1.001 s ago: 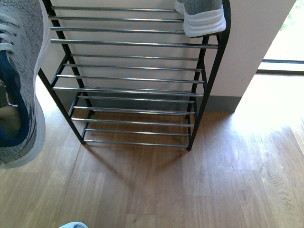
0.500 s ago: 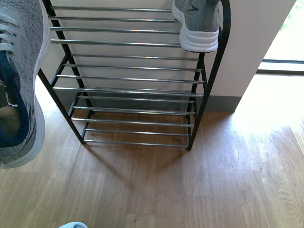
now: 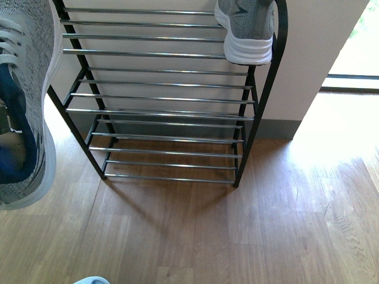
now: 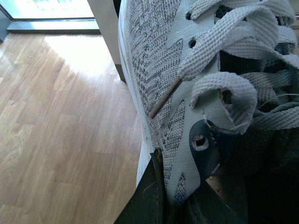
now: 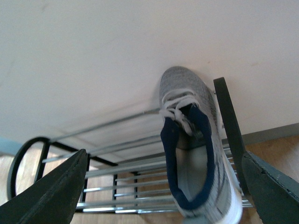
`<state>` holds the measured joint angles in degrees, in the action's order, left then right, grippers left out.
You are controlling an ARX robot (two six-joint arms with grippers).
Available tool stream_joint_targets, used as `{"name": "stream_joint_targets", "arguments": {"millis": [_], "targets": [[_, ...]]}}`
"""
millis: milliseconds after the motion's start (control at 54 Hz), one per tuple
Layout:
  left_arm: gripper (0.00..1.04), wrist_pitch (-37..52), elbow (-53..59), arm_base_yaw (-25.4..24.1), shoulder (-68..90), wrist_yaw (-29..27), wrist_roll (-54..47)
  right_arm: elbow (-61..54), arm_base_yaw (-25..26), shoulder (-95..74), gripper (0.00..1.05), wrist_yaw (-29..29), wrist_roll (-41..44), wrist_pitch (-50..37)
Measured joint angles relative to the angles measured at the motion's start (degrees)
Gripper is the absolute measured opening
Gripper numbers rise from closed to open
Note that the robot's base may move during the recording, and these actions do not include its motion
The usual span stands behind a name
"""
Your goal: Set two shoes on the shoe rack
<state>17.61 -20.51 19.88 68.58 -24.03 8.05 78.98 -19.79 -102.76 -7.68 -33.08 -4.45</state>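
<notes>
Floor (image 3: 266,225) is filling the lower half of the front view, with the wall (image 3: 314,47) running behind. Rack (image 3: 160,112) is standing at 12 o'clock against that wall, chrome bars in tiers.

Held sneaker (image 3: 26,89) is hanging at 9 o'clock, off the rack's left end, with its opening facing the camera. Racked sneaker (image 3: 246,26) is sitting at 1 o'clock on the top bars at the right end, heel at the front bar.

Left gripper (image 4: 180,161) is clamping the held sneaker's side wall by the eyelets, one finger inside and one outside. Right gripper (image 5: 163,157) is hovering with jaws wide apart, gripping nothing; the racked sneaker is lying between them in its view. Sandal (image 3: 92,280) is peeking in at 7 o'clock on the floor.

Handling, my read: the sneaker is light, but the knit upper is soft, so it's probably flexing and swinging off a one-wall pinch. Heel collar or sole edge would be giving a stiffer hold. Bars look slick and gapped, so the sole should be landing flat across two.
</notes>
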Motion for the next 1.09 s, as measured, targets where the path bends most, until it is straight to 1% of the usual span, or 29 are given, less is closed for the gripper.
{"name": "stream_joint_targets", "arguments": {"millis": [56,74,93,167,185,222,259,296,408,500,537,593,648,686,704,760,778,797,834,871,963,1093], "targets": [[0.02,0.00,0.00,0.00,0.00,0.00,0.00,-9.42,1.99,7.30,0.96,5.81,2.97,-3.04],[0.02,0.00,0.00,0.00,0.00,0.00,0.00,-12.33,2.62,9.75,0.96,7.48,3.87,-3.52],[0.02,0.00,0.00,0.00,0.00,0.00,0.00,-13.77,2.97,11.04,0.96,7.93,4.31,-3.67],[0.02,0.00,0.00,0.00,0.00,-0.02,0.00,-25.07,6.67,22.16,0.96,16.37,8.26,-4.98],[0.02,0.00,0.00,0.00,0.00,-0.02,0.00,-26.34,7.26,23.54,0.96,17.40,8.76,-5.07],[0.02,0.00,0.00,0.00,0.00,-0.02,0.00,-30.73,9.84,29.00,0.96,21.14,10.19,-5.07],[0.02,0.00,0.00,0.00,-0.02,0.00,0.00,-35.17,13.44,34.77,0.96,26.64,12.37,-5.27],[0.02,0.00,0.00,0.00,0.00,-0.02,0.00,-38.10,16.61,38.66,0.96,30.14,13.88,-5.35],[0.02,0.00,0.00,0.00,0.00,0.00,0.00,-43.82,23.39,44.61,0.96,37.29,17.62,-6.10],[0.02,0.00,0.00,0.00,0.00,0.02,0.00,-48.46,30.03,48.35,0.96,45.62,19.43,-6.80],[0.02,0.00,0.00,0.00,0.00,-0.02,0.00,-49.55,32.22,49.22,0.96,47.12,19.71,-6.84],[0.02,0.00,0.00,0.00,0.00,-0.11,0.00,-49.64,33.38,49.37,0.96,47.17,19.98,-7.04],[0.02,0.00,0.00,0.00,0.00,-0.02,0.00,-49.66,33.38,49.42,0.96,47.30,20.09,-7.13],[0.02,0.00,0.00,0.00,0.00,0.02,0.00,-50.64,32.52,49.77,0.93,43.25,21.64,-9.64],[0.02,0.00,0.00,0.00,0.00,0.02,0.00,-51.89,31.65,50.29,0.89,38.23,22.80,-12.72],[0.02,0.00,0.00,0.00,0.00,0.02,0.00,-54.60,30.03,51.49,0.83,30.10,25.99,-18.27],[0.02,0.00,0.00,0.00,0.00,0.02,0.00,-56.48,29.03,52.57,0.77,24.83,27.47,-21.31],[0.02,0.00,0.00,0.00,0.00,0.00,0.00,-57.61,28.55,53.33,0.74,21.90,28.59,-22.73],[0.02,0.00,0.00,0.00,0.00,-0.07,-0.02,-59.36,27.85,54.69,0.67,17.70,29.88,-24.11],[0.02,0.00,0.00,0.00,0.00,-0.07,0.00,-61.35,27.28,56.15,0.58,14.93,30.88,-24.68],[0.02,0.00,0.00,0.00,0.00,0.00,0.00,-64.96,26.10,58.60,0.41,13.51,31.69,-24.85],[0.02,0.00,0.00,0.00,0.00,-0.02,-0.02,-67.56,24.96,61.26,0.23,12.81,32.35,-24.85]]}}
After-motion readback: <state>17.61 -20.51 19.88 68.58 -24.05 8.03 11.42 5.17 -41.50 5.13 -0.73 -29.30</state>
